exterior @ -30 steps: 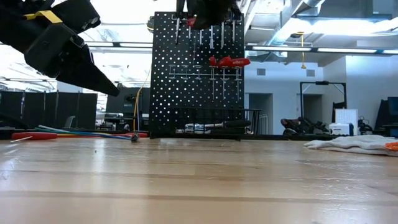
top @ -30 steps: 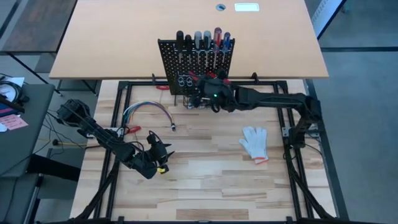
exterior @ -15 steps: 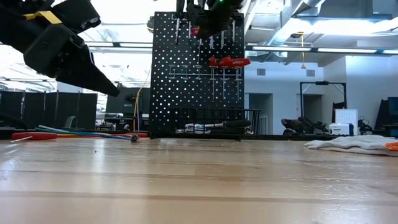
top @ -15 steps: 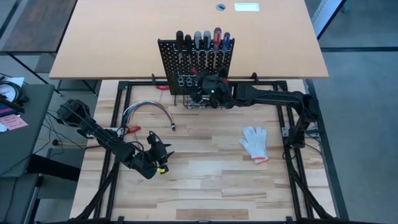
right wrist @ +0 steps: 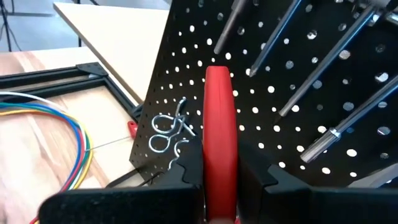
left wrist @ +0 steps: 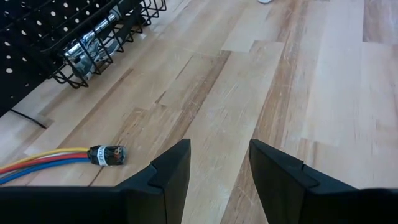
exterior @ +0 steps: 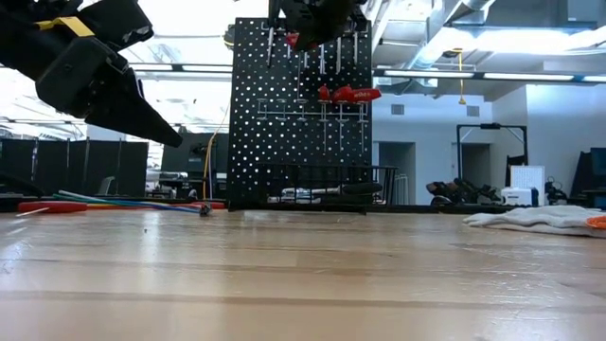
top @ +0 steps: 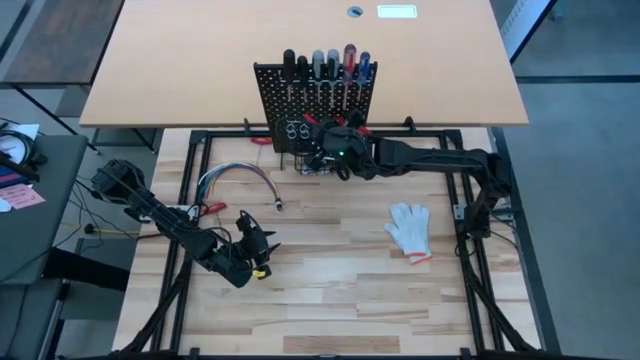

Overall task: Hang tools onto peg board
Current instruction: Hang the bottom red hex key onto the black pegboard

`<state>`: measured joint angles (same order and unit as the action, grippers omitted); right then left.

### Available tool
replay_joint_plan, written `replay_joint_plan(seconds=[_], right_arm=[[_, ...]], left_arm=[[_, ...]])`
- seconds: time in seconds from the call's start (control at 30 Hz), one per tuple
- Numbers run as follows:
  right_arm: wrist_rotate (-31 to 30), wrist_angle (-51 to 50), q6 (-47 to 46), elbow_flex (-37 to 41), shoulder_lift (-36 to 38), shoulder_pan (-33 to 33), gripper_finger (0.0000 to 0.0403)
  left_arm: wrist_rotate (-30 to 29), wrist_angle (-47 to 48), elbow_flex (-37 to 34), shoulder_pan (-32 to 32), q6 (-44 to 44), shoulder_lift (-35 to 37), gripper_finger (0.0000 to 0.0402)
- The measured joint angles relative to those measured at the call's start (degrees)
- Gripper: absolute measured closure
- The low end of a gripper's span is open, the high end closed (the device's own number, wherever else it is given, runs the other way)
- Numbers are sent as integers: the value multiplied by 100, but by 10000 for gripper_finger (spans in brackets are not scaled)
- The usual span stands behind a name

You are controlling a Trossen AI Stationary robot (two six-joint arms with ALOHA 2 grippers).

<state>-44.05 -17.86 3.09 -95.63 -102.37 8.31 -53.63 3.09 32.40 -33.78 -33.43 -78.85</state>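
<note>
The right gripper [right wrist: 219, 163] is clamping a red handle [right wrist: 220, 124] just before the peg board [right wrist: 323, 93], near its ring holders [right wrist: 166, 132], a grip the right wrist view is showing best. The left gripper [left wrist: 217, 163] is hanging open over bare wood, well away from the board, near the cable end [left wrist: 107, 154]. In the high view the right arm [top: 430, 158] is reaching across to the board's front, where screwdrivers [top: 325, 66] are hanging; no writing is legible.

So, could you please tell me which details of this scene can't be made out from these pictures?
- The working end of the red-handled tool in the right gripper: the right wrist view cuts it off, and that arm covers it in the high view.
- Contents of the wire basket: the left wrist view shows only some silvery metal behind the mesh.
- Which peg board hook is targeted: the gripper blocks it in the low view.
</note>
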Motion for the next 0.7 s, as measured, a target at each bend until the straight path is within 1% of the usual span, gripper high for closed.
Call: replay_joint_plan(seconds=[0.2, 0.5, 0.7], right_arm=[[0, -139, -27, -110, 0, -22, 358], [86, -814, -587, -149, 0, 110, 358], [689, -845, -763, -149, -7, 375, 358]], left_arm=[[0, -4, 0, 0, 0, 0, 242], [0, -4, 0, 0, -6, 0, 242], [0, -15, 0, 0, -11, 0, 242]])
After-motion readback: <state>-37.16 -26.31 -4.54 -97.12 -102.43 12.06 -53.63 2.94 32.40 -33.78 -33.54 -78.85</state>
